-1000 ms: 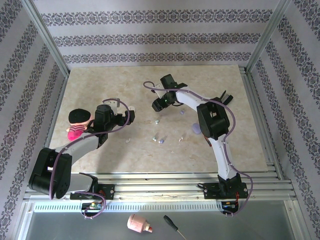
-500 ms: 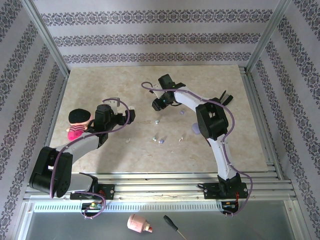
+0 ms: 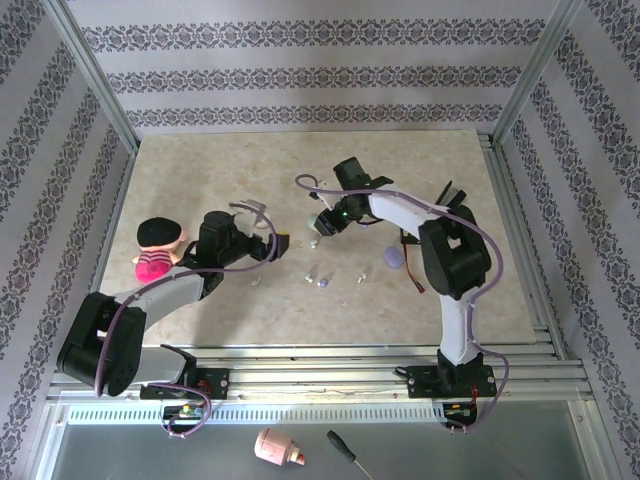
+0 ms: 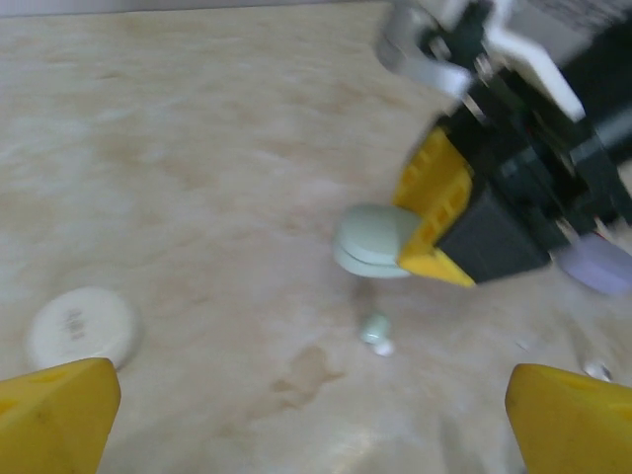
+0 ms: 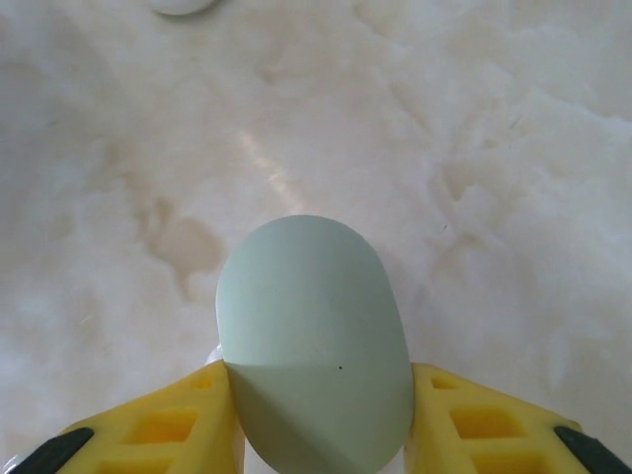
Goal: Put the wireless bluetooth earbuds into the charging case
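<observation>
Centrally over the beige marbled counter [image 3: 200,170], a rounded pale green plastic charging case [image 5: 314,331] is clamped between the yellow fingers of the right pincer [image 3: 323,224], whose jaws are narrowed onto the case's sides. A tiny whitish bean-shaped earbud [image 4: 376,332] is seen on the counter just beside that held case, ahead of the left pincer [image 4: 316,420], whose jaws are spread wide. Four more small buds [image 3: 321,282] are scattered nearer the arm bases, with a lilac pebble-like case [image 3: 394,257] close by. A flat white round case [image 4: 83,326] is faintly marked, too blurred to be read. The counter is enclosed by pale wallpaper [image 3: 300,80] banded with dark floral stripes and by aluminium framing [image 3: 95,75].
</observation>
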